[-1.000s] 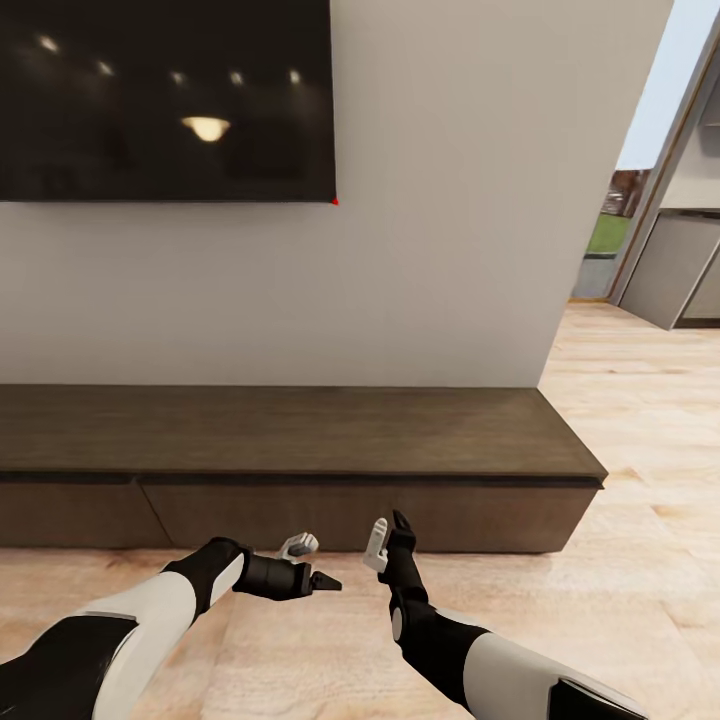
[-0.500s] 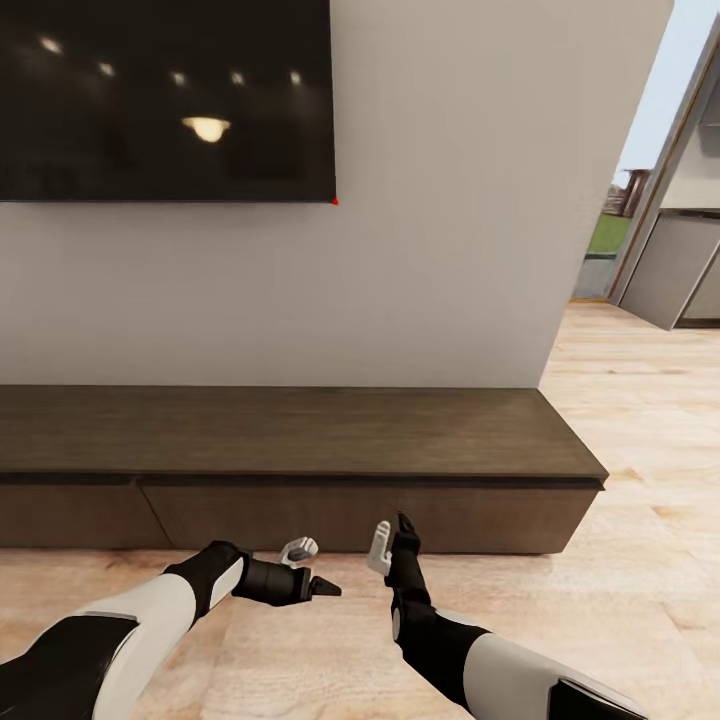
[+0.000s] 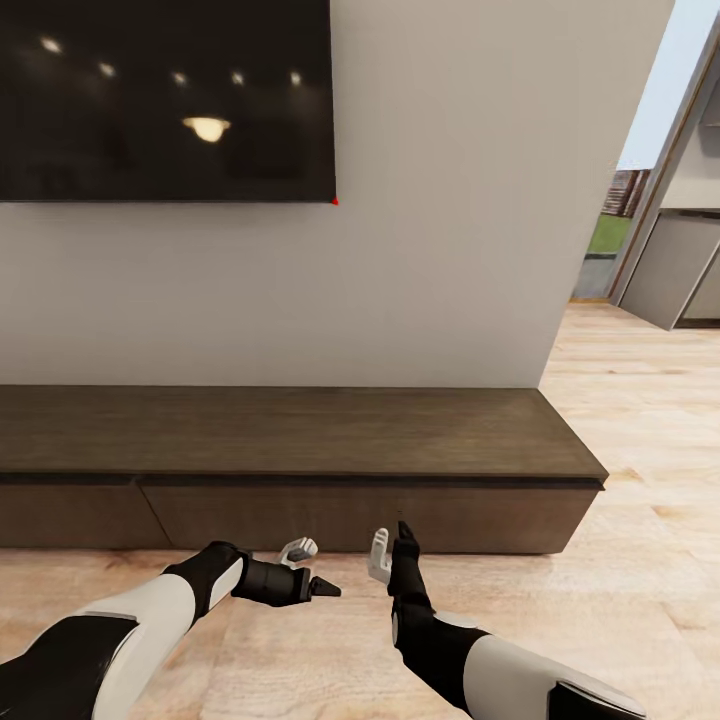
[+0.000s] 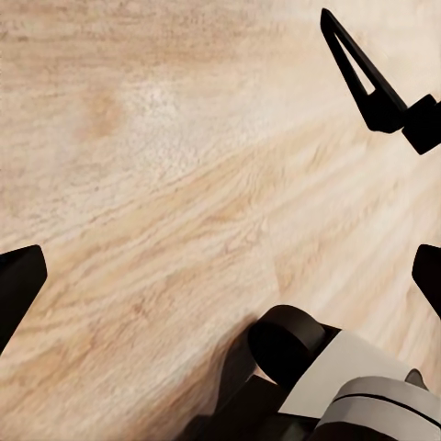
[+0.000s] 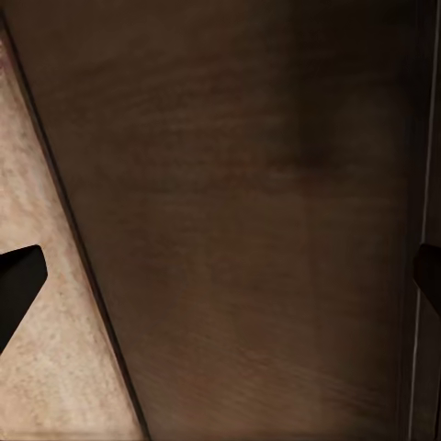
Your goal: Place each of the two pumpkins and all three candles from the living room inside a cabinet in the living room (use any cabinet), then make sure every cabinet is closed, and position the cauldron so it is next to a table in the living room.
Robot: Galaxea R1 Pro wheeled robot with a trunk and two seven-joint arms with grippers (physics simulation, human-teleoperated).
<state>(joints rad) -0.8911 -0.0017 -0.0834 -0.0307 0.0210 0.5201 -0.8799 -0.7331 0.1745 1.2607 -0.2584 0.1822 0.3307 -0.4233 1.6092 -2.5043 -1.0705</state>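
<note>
Head view: the cabinet (image 3: 300, 470) sits shut against the wall, both arms low before its drawer fronts. The right gripper (image 3: 390, 545) points at a front, fingers spread, empty; the left gripper (image 3: 308, 568) gapes too. With no handle, fingertips could slip off the seam.

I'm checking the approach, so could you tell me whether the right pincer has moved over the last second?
Yes. The right pincer has slipped slightly downward in the head view, away from the cabinet, which hasn't shifted.
</note>
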